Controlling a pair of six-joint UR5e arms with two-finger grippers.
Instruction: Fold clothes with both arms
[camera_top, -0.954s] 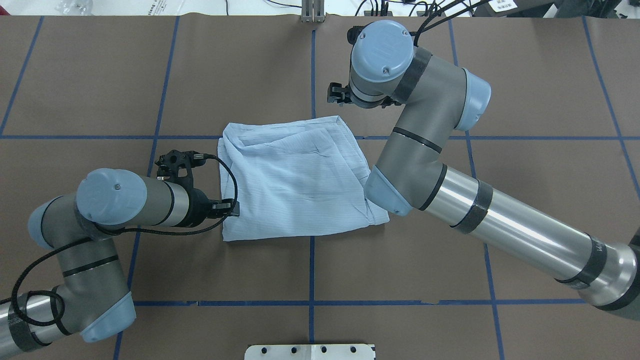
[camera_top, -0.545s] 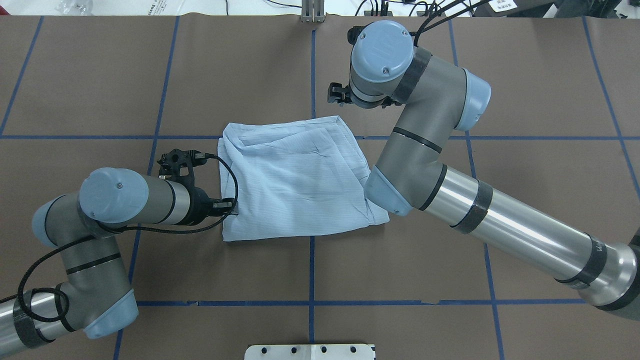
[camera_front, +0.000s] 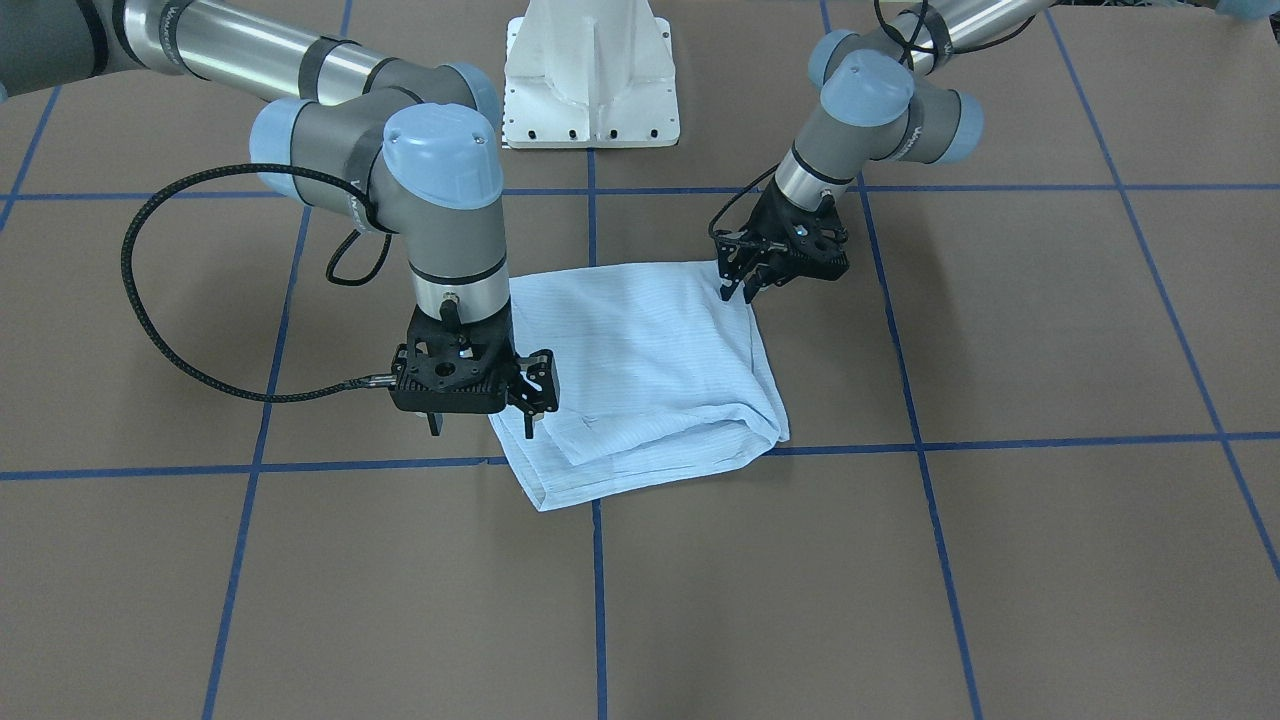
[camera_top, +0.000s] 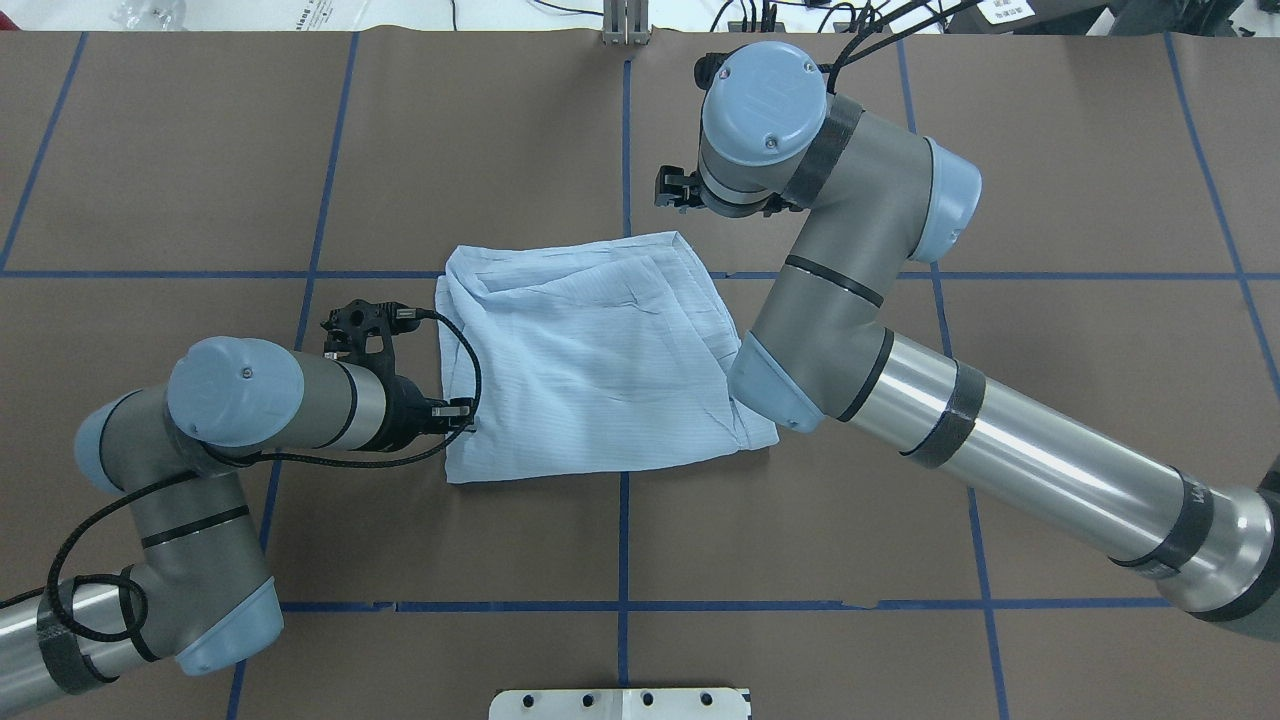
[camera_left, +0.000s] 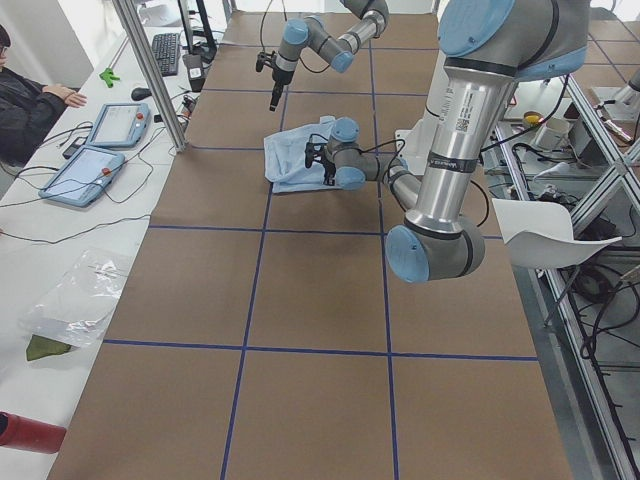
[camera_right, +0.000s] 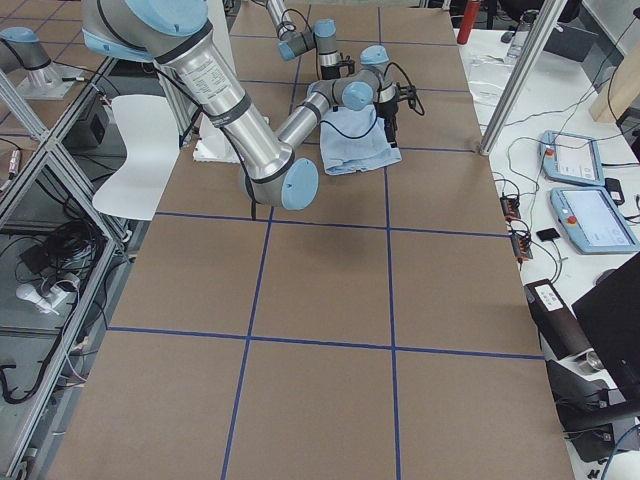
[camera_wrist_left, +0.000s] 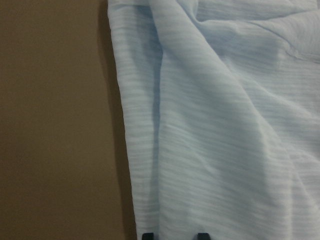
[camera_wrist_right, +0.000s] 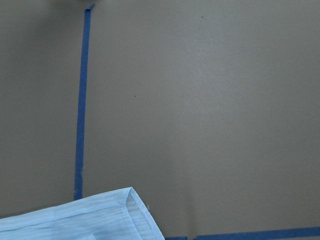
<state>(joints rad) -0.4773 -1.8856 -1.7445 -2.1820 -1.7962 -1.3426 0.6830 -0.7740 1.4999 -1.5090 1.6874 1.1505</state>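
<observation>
The light-blue shirt (camera_top: 590, 360) lies folded into a rough square at the middle of the table (camera_front: 650, 380), and also shows in the side views (camera_left: 295, 160) (camera_right: 355, 140). My left gripper (camera_front: 738, 292) points down at the shirt's left edge (camera_top: 455, 412). Its two fingertips (camera_wrist_left: 146, 235) stand apart over flat cloth (camera_wrist_left: 225, 125), but it is only partly open and closing. My right gripper (camera_front: 480, 428) hangs open just above the far right corner (camera_top: 680, 190), with its fingers wide apart. Only that corner (camera_wrist_right: 100, 215) shows in the right wrist view.
Blue tape lines (camera_top: 624, 540) grid the brown table cover. The white pedestal base (camera_front: 590, 70) sits at the robot's edge. An operator (camera_left: 25, 100), tablets (camera_left: 95, 150) and a metal post (camera_left: 150, 70) stand beyond the far side.
The left arm's elbow and wrist have shifted slightly to the right, toward the shirt. The right arm and the shirt have stayed still.
</observation>
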